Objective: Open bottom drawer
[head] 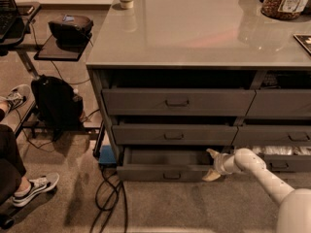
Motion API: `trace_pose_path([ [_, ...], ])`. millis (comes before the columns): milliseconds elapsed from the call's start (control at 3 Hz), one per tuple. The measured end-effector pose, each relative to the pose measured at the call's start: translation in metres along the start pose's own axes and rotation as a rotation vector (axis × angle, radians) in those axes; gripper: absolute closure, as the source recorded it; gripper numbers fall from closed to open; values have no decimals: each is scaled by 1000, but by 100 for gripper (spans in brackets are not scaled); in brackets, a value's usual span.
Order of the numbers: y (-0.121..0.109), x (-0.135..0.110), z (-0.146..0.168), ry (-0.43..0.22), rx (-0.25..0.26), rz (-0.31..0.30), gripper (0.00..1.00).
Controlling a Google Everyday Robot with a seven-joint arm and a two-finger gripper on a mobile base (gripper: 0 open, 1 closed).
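Gripper (212, 164) sits low at the right end of the bottom drawer (165, 171), at the tip of the white arm (255, 171) that reaches in from the lower right. Its fingers are apart. One lies behind the slim front panel, over the drawer's inside, and the other in front of it, so the panel's right end stands between them. Whether they press on the panel I cannot tell. They are well to the right of the pull (171, 175), which nothing touches.

The single camera view shows the drawer already part-way out. Its front stands forward of the two taller drawers above (177, 102), and a strip of the drawer's flat grey bottom shows behind the panel, bare as far as can be seen. So the opening is under way, not finished. I judge the drawer roughly a third to a half open, though how much more it can slide out cannot be seen from here.

What seems left is a further straight pull toward the camera, then release. Gripping at the panel's end rather than the middle could skew the drawer on its runners — a risk, not something visible.

Nearby, the neighbouring drawer (286, 164) lies just behind the arm, and cables (109, 193) trail on the carpet by the drawer's left corner, close to its path.
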State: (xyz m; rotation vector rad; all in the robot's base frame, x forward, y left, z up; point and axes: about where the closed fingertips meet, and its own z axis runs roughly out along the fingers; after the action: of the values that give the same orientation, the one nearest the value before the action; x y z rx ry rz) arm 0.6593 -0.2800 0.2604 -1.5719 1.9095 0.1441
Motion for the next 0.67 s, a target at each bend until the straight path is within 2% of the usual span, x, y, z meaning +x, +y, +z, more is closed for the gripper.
trace_pose_path([
  [333, -5, -2, -1, -20, 8, 13, 43],
  [667, -15, 3, 5, -48, 31, 55, 72],
])
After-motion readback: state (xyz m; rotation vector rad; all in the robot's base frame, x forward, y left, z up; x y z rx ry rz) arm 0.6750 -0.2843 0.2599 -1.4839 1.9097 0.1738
